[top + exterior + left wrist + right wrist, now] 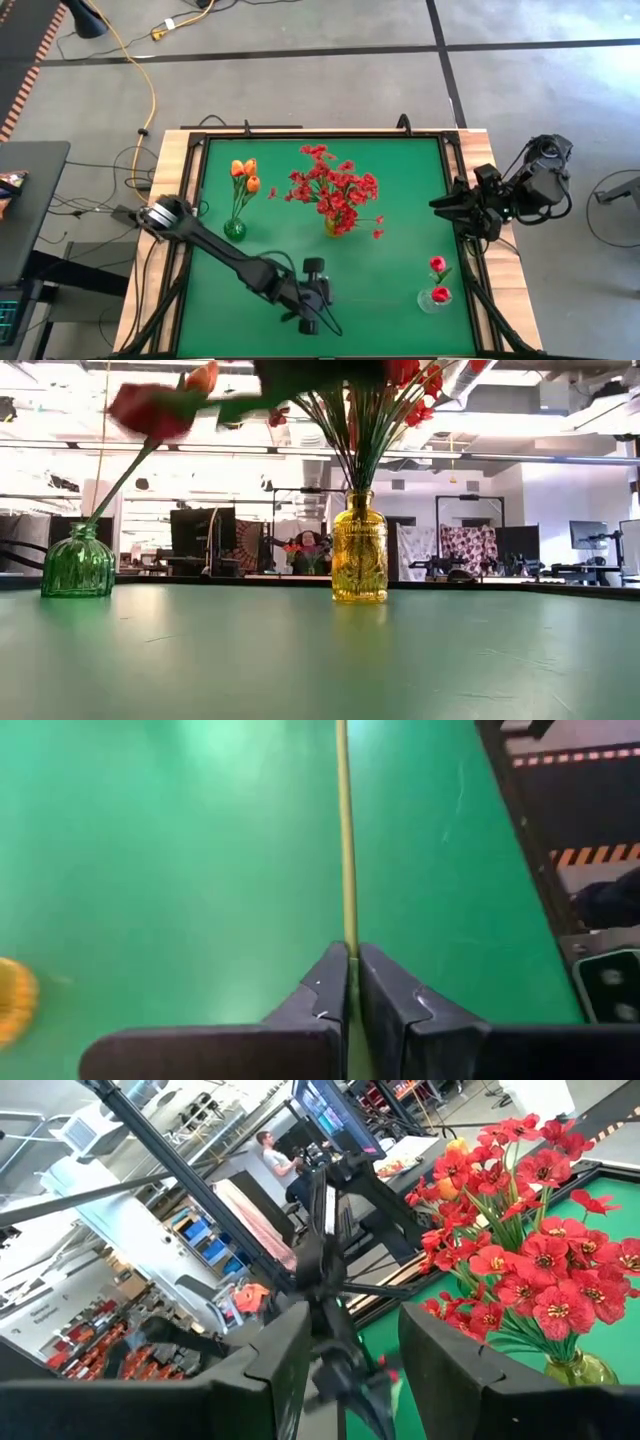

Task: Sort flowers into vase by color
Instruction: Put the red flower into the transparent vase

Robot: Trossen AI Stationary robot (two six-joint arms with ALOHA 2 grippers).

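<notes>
My left gripper (312,325) is near the table's front edge, shut on a thin green flower stem (346,840). A blurred red bloom (150,410) on a green stem shows high and close in the low view. Orange tulips (245,172) stand in a green vase (235,230). Small red blossoms (335,185) fill a yellow vase (359,555). Red-pink buds (438,265) stand in a clear vase (434,300). My right gripper (436,205) waits open over the table's right edge, with nothing between its fingers (290,1350). My left gripper pinches the thin green stem (347,925) between its two fingertips. The fingers slant down and lie along the stem, which runs straight on past their tips over the green mat. Which end of the stem they have lies outside the wrist view.
The green mat (390,260) has free room between the yellow vase and the clear vase and along the front. A dark raised frame (325,133) rims the table. Cables lie on the floor to the left, beyond the table.
</notes>
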